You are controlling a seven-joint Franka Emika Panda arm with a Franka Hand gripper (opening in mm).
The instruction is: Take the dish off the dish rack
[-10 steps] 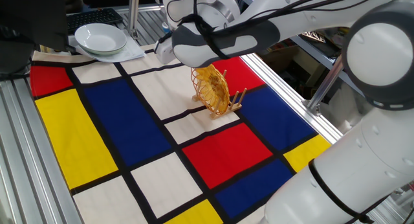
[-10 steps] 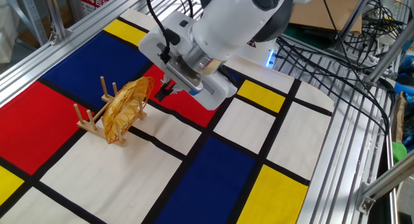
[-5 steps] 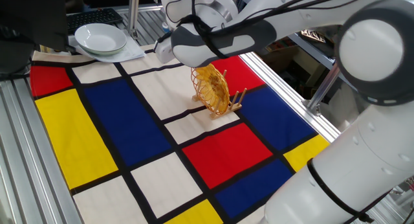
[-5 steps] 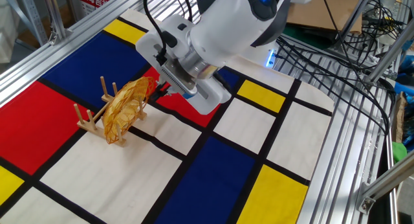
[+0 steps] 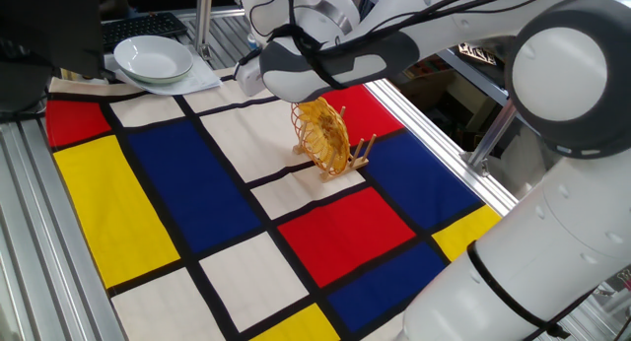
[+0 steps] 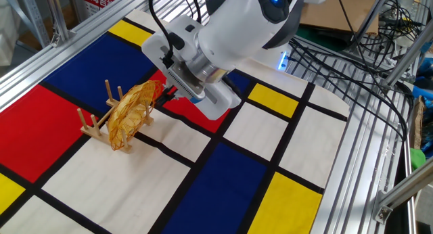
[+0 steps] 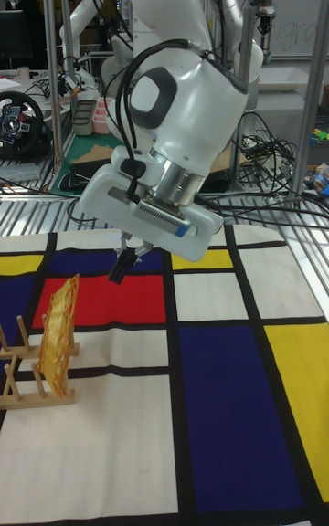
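Since the frame a second ago the gripper (image 6: 169,93) has slid closer to the dish (image 6: 132,114), and over the last half second it has barely shifted at all. In the other fixed view its dark fingertips now sit just beside the upper right edge of the woven rim; whether they touch it cannot be told. In the tall fixed view the gripper (image 7: 124,266) hangs to the right of the dish (image 7: 58,334) and a little higher, with a gap of red cloth between them, and its fingers look close together and hold nothing, though the spacing between them is too small to read with confidence. The dish stands on edge, tilted, in the dish rack (image 6: 95,128), whose wooden pegs rise to its left in that view; in the tall fixed view the dish rack (image 7: 22,382) lies at the far left edge, its low base on a white panel of the tablecloth (image 7: 228,416). In one fixed view the dish (image 5: 325,136) leans against the pegs of the dish rack (image 5: 361,153) near the middle of the tablecloth (image 5: 168,213), on the border of a white and a red panel, while the arm's grey and white wrist hides the gripper. Two stacked white bowls (image 5: 153,58) rest at the far left corner, well apart from the rack.
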